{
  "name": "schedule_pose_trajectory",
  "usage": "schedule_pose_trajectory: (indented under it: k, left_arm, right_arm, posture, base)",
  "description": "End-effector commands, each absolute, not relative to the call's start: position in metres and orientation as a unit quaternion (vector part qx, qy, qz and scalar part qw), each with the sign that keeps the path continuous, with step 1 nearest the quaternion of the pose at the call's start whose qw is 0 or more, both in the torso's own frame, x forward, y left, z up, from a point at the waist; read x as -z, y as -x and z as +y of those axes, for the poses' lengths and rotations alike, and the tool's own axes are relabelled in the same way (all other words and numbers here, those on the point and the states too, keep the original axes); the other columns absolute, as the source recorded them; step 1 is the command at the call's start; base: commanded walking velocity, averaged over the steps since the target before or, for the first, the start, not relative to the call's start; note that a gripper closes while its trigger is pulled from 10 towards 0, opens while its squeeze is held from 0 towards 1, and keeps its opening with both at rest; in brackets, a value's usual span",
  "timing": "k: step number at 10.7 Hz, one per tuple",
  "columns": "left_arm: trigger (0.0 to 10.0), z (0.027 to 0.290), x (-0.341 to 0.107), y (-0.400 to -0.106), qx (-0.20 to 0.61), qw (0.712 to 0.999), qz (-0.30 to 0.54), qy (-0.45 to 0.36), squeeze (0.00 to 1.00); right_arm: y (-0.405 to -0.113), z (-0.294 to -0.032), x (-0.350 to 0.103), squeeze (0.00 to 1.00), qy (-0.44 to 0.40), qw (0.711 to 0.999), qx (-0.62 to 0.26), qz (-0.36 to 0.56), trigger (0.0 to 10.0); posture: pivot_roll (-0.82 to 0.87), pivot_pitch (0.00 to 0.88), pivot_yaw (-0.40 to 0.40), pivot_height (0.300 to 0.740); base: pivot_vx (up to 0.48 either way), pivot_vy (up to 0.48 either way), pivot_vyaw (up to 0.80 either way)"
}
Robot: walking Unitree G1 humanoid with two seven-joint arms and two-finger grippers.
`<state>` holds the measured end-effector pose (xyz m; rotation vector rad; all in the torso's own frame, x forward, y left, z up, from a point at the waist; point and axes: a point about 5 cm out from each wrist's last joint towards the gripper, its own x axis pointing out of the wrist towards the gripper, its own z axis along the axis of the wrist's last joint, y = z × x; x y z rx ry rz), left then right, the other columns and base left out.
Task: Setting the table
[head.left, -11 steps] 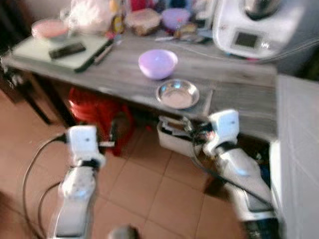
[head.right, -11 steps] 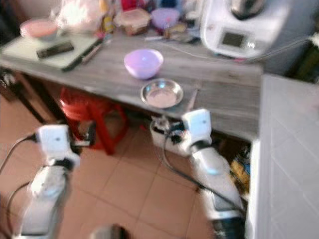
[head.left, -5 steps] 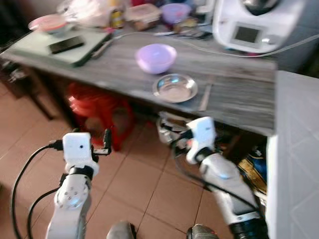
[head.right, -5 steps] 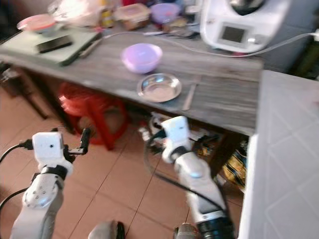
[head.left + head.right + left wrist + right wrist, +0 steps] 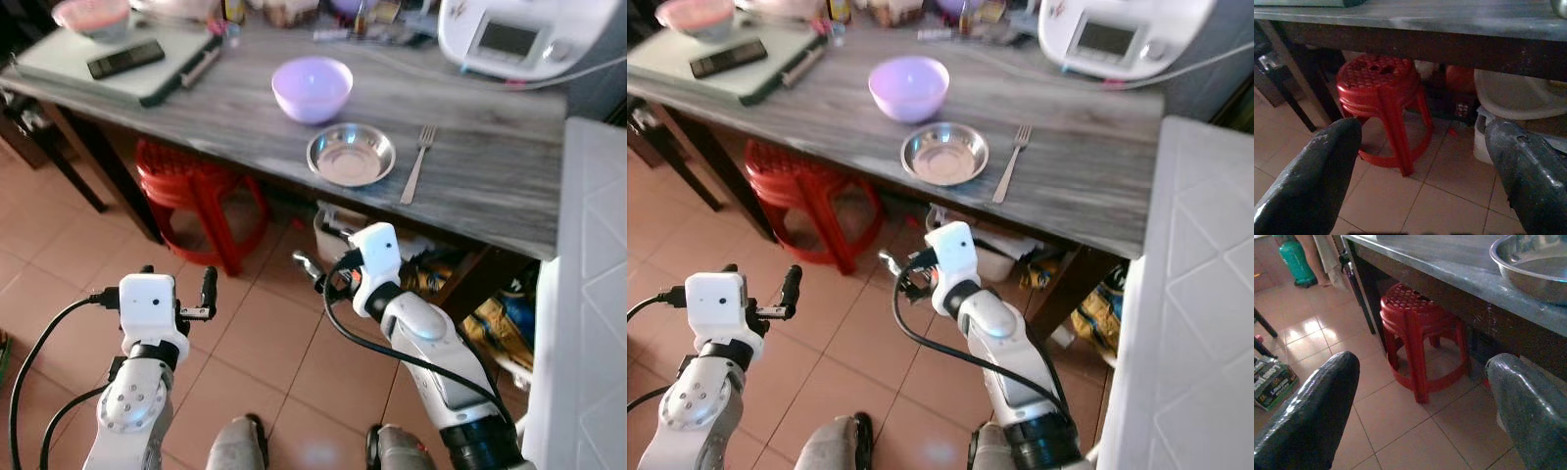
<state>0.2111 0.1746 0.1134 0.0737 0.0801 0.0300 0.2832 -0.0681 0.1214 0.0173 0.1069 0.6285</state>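
Note:
On the grey wooden table [image 5: 490,191] a purple bowl [image 5: 312,88] stands behind a shallow steel dish [image 5: 351,155]. A fork [image 5: 415,164] lies just right of the dish. Both arms are held low over the tiled floor, in front of the table's edge. My left gripper [image 5: 178,281] is open and holds nothing, and its fingers [image 5: 1317,171] frame a red stool [image 5: 1383,93]. My right gripper [image 5: 313,266] is open too and sits below the steel dish [image 5: 1535,269], whose rim juts above the table edge in the right wrist view.
A red plastic stool [image 5: 196,186] and white tubs [image 5: 338,230] sit under the table. A white appliance [image 5: 514,39] and a board with a black remote [image 5: 122,59] are at the back. A white counter [image 5: 588,294] flanks my right. A green gas cylinder [image 5: 1293,259] stands farther off.
The whole view has shifted and sharpened as the camera moved. My right gripper has sunk from the table edge toward the floor. The bowl, dish and fork have not moved.

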Motion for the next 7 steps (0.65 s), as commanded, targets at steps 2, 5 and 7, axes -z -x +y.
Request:
schedule_pose_trajectory:
  k: [2, 5, 7]
  left_arm:
    - [10.0, 0.177, -0.113, -0.205, -0.011, 0.997, 0.054, -0.046, 0.0]
    - [10.0, 0.179, -0.115, -0.199, -0.01, 0.997, 0.064, -0.049, 0.0]
    - [10.0, 0.179, -0.116, -0.197, -0.008, 0.996, 0.071, -0.05, 0.0]
  right_arm:
    - [-0.291, -0.063, -0.126, 0.0, -0.008, 0.942, -0.331, 0.049, 10.0]
    - [-0.302, -0.054, -0.133, 0.0, 0.0, 0.93, -0.367, 0.036, 10.0]
    - [-0.316, -0.054, -0.142, 0.0, 0.005, 0.928, -0.373, 0.013, 10.0]
  posture:
    - [0.1, 0.302, 0.066, 0.74]
    - [0.11, 0.333, 0.069, 0.74]
    - [0.11, 0.336, 0.073, 0.74]
  base:
    - [0.0, 0.0, 0.0]
    - [0.0, 0.0, 0.0]
    - [0.0, 0.0, 0.0]
